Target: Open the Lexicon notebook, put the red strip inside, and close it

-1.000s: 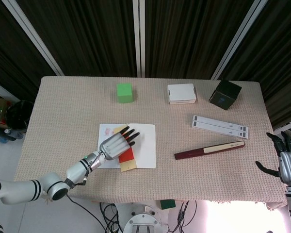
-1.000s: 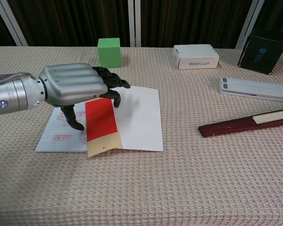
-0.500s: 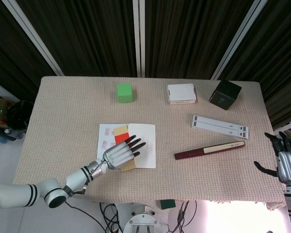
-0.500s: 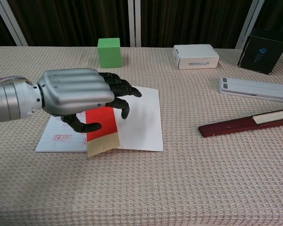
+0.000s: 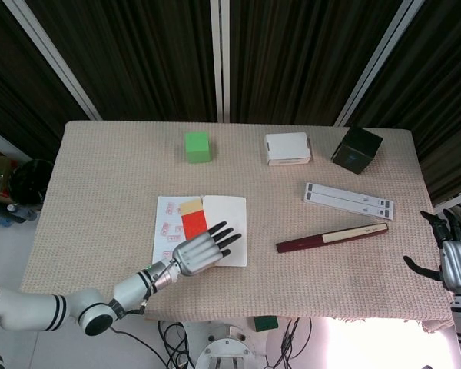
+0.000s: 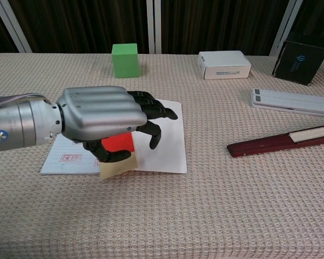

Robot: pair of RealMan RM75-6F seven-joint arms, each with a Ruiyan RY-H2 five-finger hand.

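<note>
Left hand point(image 6: 105, 121) hovers palm-down over the open notebook point(image 5: 224, 223), fingers loosely curled and apart, holding nothing. The red strip point(image 5: 193, 222) lies along the notebook's middle. Right hand point(image 5: 455, 257) waits off the table's point(image 5: 100, 192) right edge, fingers spread, empty. Bare cloth left of the notebook

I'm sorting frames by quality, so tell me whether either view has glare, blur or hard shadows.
Head view: sharp, evenly lit, a blown-out bright patch under the table's front edge. Chest view: the left hand is close and large, yet sharp, with a soft shadow on the notebook; no glare.
</note>
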